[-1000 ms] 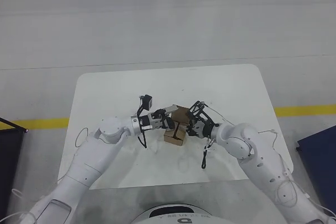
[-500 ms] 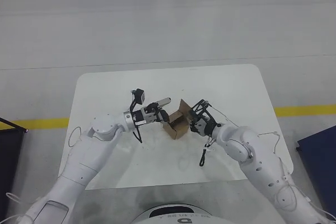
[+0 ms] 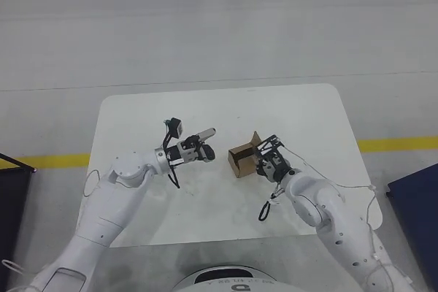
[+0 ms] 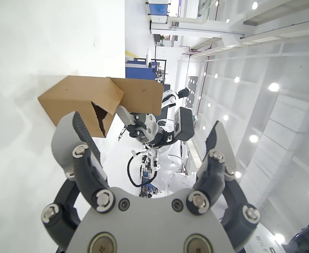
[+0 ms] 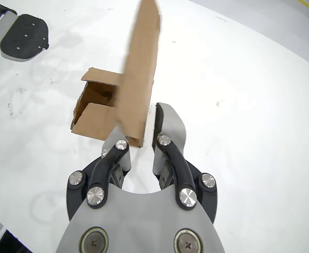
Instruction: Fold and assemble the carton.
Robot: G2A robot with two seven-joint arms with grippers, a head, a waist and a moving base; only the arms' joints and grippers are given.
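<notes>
Cardboard carton (image 3: 242, 158) rests on the white table (image 3: 306, 117), straight ahead of the left gripper (image 4: 145, 119), whose fingers are spread wide and clear of it. On the carton's other side, the right gripper (image 5: 141, 122) is partly open at its raised flap.

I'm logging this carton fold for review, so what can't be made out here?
- Carton interior: too small in the top view; in the right wrist view its raised flap covers part of the opening.
- Right claw: whether it holds the flap; right wrist view, the blurred flap hides the contact.
</notes>
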